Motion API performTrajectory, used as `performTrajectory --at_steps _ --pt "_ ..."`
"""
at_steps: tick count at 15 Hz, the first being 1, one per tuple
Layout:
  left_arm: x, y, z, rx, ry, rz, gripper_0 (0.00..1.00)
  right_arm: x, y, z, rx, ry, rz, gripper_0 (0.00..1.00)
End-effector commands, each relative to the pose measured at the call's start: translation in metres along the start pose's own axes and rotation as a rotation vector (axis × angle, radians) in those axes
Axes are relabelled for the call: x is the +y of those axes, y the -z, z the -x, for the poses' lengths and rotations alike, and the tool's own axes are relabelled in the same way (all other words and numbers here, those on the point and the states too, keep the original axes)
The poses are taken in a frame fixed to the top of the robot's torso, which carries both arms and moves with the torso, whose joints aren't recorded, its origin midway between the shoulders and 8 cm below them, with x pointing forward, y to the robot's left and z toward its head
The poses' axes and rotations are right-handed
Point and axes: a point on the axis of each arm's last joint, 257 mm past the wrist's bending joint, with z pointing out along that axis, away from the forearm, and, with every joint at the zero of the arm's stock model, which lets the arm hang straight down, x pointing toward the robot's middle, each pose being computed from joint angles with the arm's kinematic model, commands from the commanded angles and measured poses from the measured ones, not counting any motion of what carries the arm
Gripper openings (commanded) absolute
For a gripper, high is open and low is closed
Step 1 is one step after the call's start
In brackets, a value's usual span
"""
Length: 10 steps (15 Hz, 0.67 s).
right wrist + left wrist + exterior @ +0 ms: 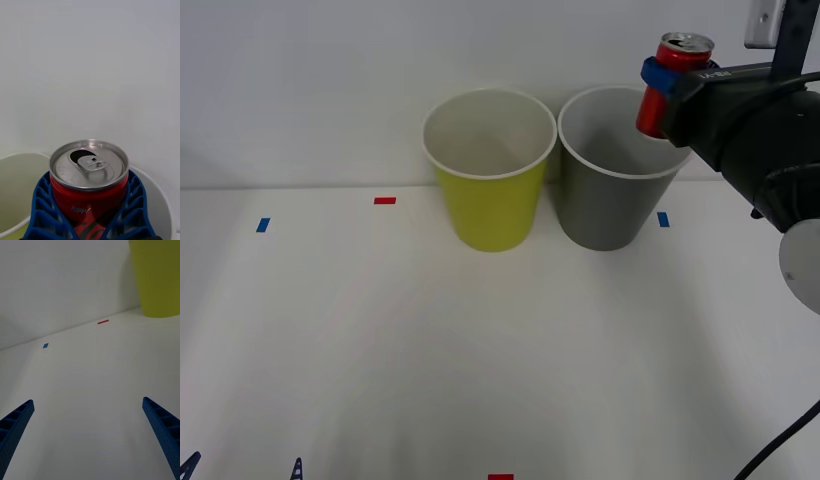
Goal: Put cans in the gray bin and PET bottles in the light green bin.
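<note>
The right gripper (664,82), clamped on the red can (672,82), held it upright above the gray bin (616,200) near the table's (480,340) far edge. The left gripper (90,435) hovered with fingers apart over the near left part of the table.

This looks like a robotics lab or test room, not anyone's home. A bare white worktop (480,350) runs up to a plain white wall (330,80), with nothing decorative anywhere. Small tape markers are stuck to the surface: a blue tape mark (263,225), a red tape mark (385,200), another blue mark (663,219) and a red one at the near edge (500,477), like placement guides for repeated trials.
</note>
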Motion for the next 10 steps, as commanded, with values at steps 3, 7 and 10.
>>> performTrajectory --at_steps 3,7,10 --pt "0.000 0.000 0.000 0.000 0.000 0.000 1.00 -0.028 -0.044 -0.014 -0.041 -0.007 -0.026 0.00" --pt "0.000 0.000 0.000 0.000 0.000 0.000 1.00 -0.041 -0.070 -0.027 -0.044 -0.012 -0.040 0.00" --pt "0.000 0.000 0.000 0.000 0.000 0.000 1.00 -0.042 -0.078 -0.032 -0.031 -0.015 -0.040 0.00"
